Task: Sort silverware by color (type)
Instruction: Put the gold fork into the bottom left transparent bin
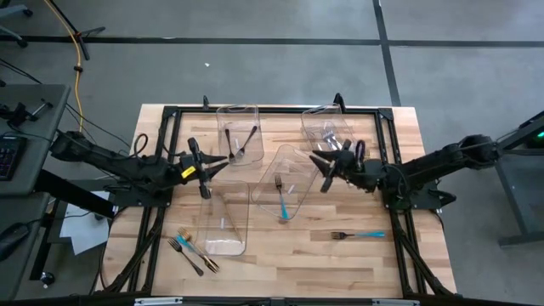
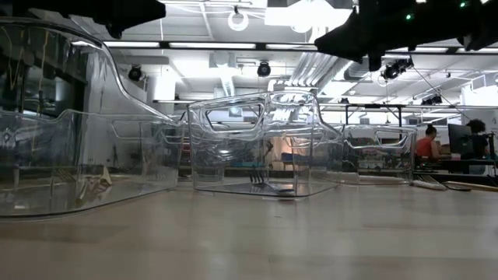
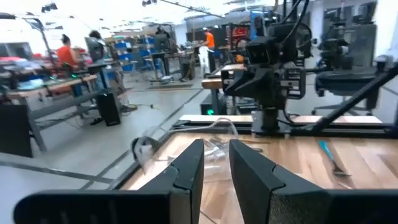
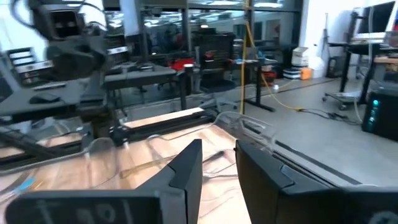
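The teal fork (image 1: 357, 235) lies loose on the table right of the bins, long axis across the table, tines toward the centre bin (image 1: 299, 161); lying flat, it could slide from a pinch; both grippers, left (image 1: 206, 170) and right (image 1: 325, 169), hover narrowly parted, empty.

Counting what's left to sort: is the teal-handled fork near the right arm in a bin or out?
Out. The teal-handled fork lies on the bare table, apart from every bin.
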Robot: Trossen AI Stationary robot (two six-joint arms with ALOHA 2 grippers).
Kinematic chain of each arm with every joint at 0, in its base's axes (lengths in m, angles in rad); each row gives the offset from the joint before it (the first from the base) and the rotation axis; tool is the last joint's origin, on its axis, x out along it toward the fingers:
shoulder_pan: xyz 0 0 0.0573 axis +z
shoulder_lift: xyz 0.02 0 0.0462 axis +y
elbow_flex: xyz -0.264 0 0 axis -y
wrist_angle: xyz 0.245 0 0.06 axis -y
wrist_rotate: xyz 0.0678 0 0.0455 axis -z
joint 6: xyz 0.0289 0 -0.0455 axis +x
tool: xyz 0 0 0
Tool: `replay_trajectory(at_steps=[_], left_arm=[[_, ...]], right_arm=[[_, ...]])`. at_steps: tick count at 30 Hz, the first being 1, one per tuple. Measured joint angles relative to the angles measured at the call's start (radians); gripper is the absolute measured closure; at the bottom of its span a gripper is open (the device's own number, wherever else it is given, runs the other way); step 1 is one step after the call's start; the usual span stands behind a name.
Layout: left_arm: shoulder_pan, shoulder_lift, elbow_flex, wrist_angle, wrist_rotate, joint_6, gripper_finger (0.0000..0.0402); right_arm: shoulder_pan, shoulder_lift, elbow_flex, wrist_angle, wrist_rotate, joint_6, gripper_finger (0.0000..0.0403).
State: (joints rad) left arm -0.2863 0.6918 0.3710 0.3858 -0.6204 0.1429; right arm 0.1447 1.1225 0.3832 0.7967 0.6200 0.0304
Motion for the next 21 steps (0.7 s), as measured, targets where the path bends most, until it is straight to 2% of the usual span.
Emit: replay_trajectory(at_steps=[5, 8, 15, 21], left_arm=[[0.000, 0.000, 0.000, 0.039, -0.071, 0.033, 0.0330], [0.000, 0.000, 0.000, 0.038, -0.070, 0.029, 0.0330], [0.000, 0.017, 0.000, 0.035, -0.065, -0.020, 0.0330], [0.000, 0.024, 0.000, 0.029, -0.065, -0.045, 0.0330]], right_arm=[[-0.041, 0.000, 0.000, -0.012, -0.090, 0.018, 0.0311], [-0.042, 0.000, 0.000, -0.012, -0.123, 0.016, 0.0311], [-0.042, 0.000, 0.000, -0.008, -0.123, 0.010, 0.0311], [-0.032, 0.000, 0.000, 0.105, -0.156, -0.105, 0.0311]])
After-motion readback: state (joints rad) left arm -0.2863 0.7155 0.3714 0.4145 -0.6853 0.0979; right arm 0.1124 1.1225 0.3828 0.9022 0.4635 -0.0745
